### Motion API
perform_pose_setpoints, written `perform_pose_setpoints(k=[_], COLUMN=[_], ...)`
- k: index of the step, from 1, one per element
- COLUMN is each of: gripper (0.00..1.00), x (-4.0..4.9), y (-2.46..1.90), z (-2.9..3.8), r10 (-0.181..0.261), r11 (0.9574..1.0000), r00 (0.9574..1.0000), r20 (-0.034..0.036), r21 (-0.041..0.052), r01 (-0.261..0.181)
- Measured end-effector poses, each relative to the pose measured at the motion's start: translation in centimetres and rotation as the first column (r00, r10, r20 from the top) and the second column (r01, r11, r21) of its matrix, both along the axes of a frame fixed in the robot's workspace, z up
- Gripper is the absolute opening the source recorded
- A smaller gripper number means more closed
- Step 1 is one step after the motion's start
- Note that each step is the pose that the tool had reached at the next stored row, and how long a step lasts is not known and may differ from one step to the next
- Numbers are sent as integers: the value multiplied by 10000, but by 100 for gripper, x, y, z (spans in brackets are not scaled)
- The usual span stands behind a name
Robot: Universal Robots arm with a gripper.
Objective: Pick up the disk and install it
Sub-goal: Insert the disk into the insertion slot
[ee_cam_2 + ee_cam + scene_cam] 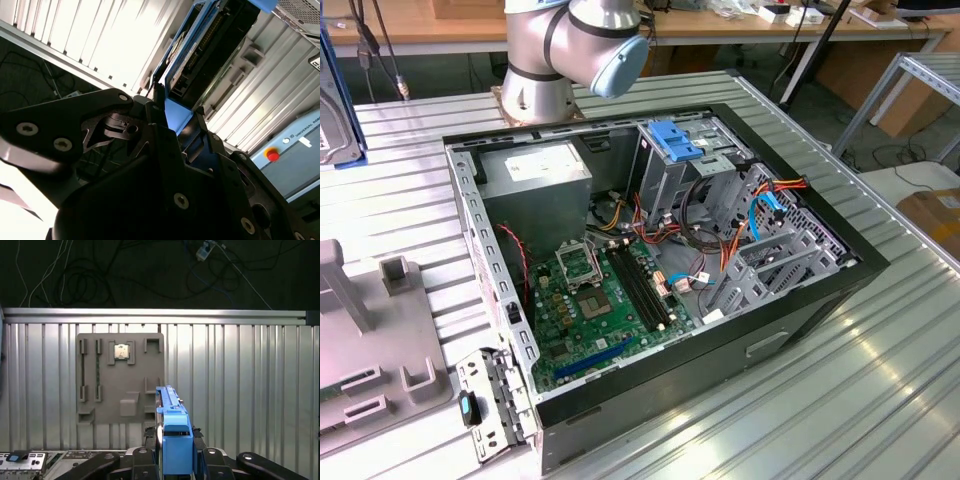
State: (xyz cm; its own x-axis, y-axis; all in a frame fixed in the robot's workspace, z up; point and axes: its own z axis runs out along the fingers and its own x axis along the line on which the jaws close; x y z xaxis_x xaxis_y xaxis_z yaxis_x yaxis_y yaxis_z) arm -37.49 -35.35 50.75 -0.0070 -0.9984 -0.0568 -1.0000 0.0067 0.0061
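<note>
At my remote controls: the computer case (720,372) lies open on the tabletop (880,400). The power supply (535,170) is in its corner nearest the arm's base (532,95), with the drive cage (670,170) to the exterior view's right and the motherboard (590,310) in front. The disk (176,440) is between my jaws, the parts fixture (120,377) beyond.

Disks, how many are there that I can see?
1. The disk is clamped edge-on in the gripper, seen in the first wrist view over the ribbed table. More could be hidden inside the computer case.

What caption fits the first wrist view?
Gripper shut on the blue-framed disk, held edge-on over the ribbed metal table and its grey fixture plate.
</note>
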Motion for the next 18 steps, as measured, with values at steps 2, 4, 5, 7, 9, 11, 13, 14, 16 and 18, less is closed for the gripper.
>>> perform_pose_setpoints(k=[2,4,5,7,9,11,13,14,16,18], gripper=[37,37,37,37,37,37,37,37,37,37], x=[29,55,66,74,75,78,101,116,135,138], y=[8,17,21,24,25,25,27,30,36,37], z=[0,0,0,0,0,0,1,0,0,0], r10=[-1,0,0,-1,-1,-1,1,0,-1,-1], r11=[10000,10000,10000,10000,10000,10000,10000,10000,10000,10000], r00=[10000,10000,10000,10000,10000,10000,10000,10000,10000,10000], r20=[0,1,0,0,0,0,-1,0,1,1], r21=[0,0,0,0,0,0,-1,0,0,0], r01=[1,0,0,1,1,1,-1,0,1,1])
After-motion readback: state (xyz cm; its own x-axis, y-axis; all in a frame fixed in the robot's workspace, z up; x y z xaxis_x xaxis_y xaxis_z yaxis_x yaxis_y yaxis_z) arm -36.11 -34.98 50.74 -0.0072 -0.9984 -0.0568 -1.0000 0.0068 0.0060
